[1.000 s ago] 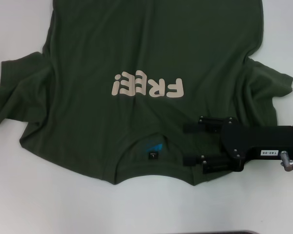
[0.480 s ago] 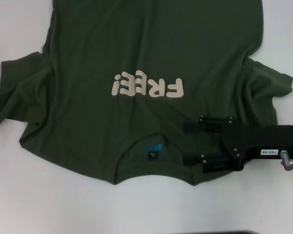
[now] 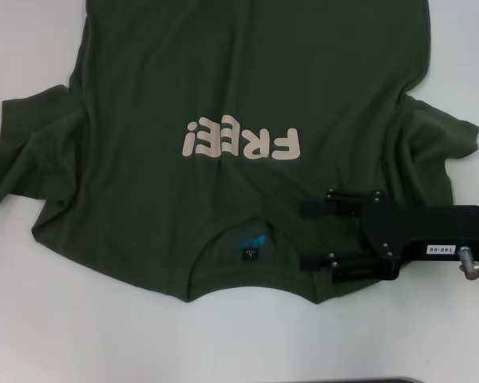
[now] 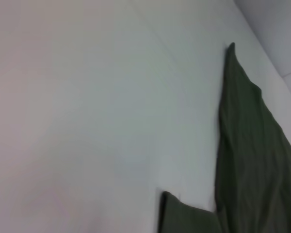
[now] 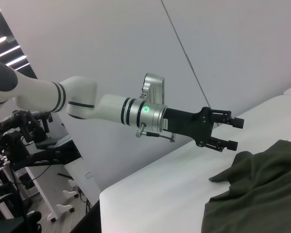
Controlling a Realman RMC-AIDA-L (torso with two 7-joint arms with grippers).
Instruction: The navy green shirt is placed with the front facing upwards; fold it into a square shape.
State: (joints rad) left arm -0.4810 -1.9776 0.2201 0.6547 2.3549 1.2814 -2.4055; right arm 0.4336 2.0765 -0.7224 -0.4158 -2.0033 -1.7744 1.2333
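Our right pincer [image 3: 313, 234] hovers with jaws wide over the shoulder of the navy green shirt [image 3: 223, 104], spread front-up on the white desk [image 3: 80, 319], our left pincer [image 5: 235, 133] also wide beside the far sleeve; an uneven pinch risks a crooked fold.

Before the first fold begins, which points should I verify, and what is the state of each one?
1. Front up: ok, "FREE!" letters show on the navy green shirt.
2. Cloth flat: not ok, both sleeves are wrinkled.
3. Right gripper open: ok, over the shoulder beside the collar.
4. Left gripper open: ok, above the table, apart from the cloth.
5. Hem straight: cannot tell, out of view.
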